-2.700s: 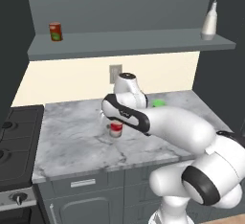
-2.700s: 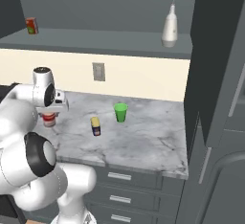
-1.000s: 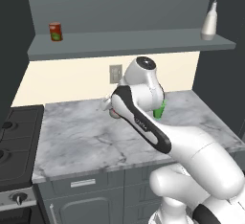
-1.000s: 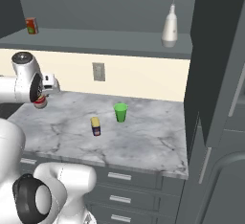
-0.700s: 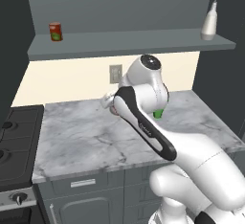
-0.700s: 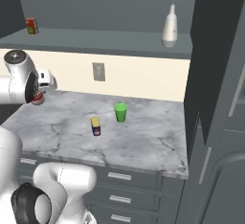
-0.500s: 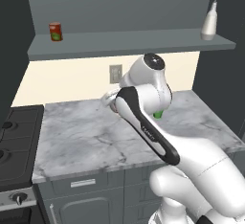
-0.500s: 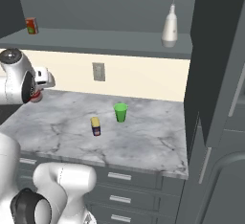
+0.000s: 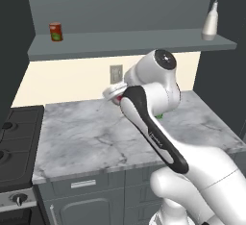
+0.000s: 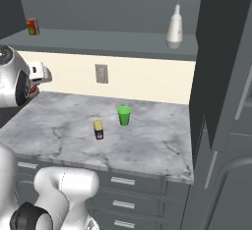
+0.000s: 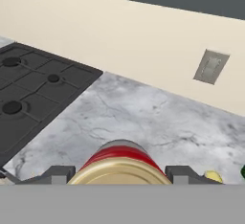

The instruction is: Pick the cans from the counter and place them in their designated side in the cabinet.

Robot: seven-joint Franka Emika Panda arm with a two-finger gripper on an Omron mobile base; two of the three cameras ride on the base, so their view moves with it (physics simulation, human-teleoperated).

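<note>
My gripper [image 11: 119, 175] is shut on the red-and-white can [image 11: 119, 161], whose tan lid fills the space between the fingertips [image 11: 60, 174]. In the left base view the gripper [image 9: 114, 94] hangs above the back of the counter [image 9: 91, 137], below the cabinet shelf [image 9: 120, 43], with a bit of the red can [image 9: 118, 98] showing. From the right, the gripper [image 10: 38, 75] sits at the far left. The dark blue can with a yellow top [image 10: 98, 129] stands upright on the counter [image 10: 64, 135], well apart from the gripper.
A green cup [image 10: 124, 115] stands just behind and right of the blue can. On the shelf are a red can with a green label [image 9: 55, 31] at the left and a white bottle [image 9: 210, 22] at the right. The black stove [image 11: 33, 84] borders the counter's left end.
The arm has raised the red-and-white can off the counter and carried it up and back toward the wall. The blue can and green cup have not moved.
</note>
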